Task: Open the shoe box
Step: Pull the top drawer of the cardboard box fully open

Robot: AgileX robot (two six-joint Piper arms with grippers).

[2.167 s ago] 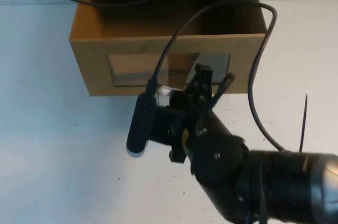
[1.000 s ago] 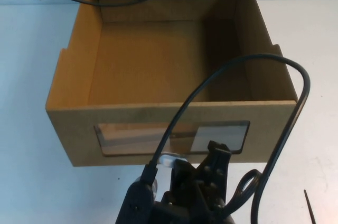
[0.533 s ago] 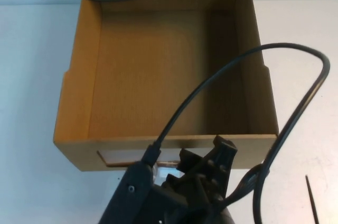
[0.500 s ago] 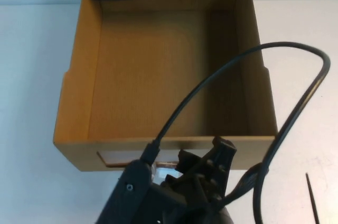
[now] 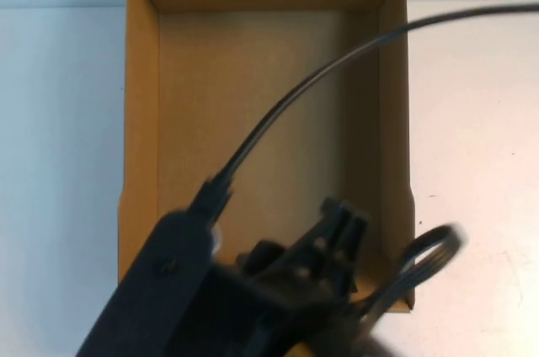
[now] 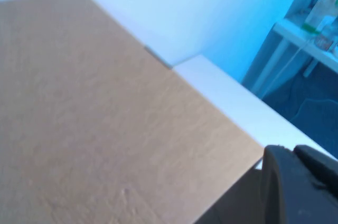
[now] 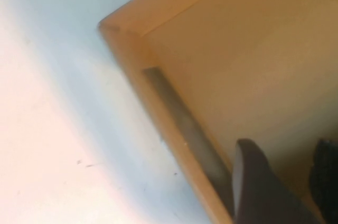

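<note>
High view shows the shoe box (image 5: 141,121) open on the white table (image 5: 59,163), its tray drawn out towards the robot; the right gripper (image 5: 341,222) hangs over the tray's near end, fingers apart on nothing; the left gripper (image 6: 301,182) sits beside a cardboard face, its state impossible to tell.

The box (image 5: 253,104) now sits drawn farther toward the robot, its window hidden; the right gripper (image 5: 344,221), fingers parted, has risen over its near end.
</note>
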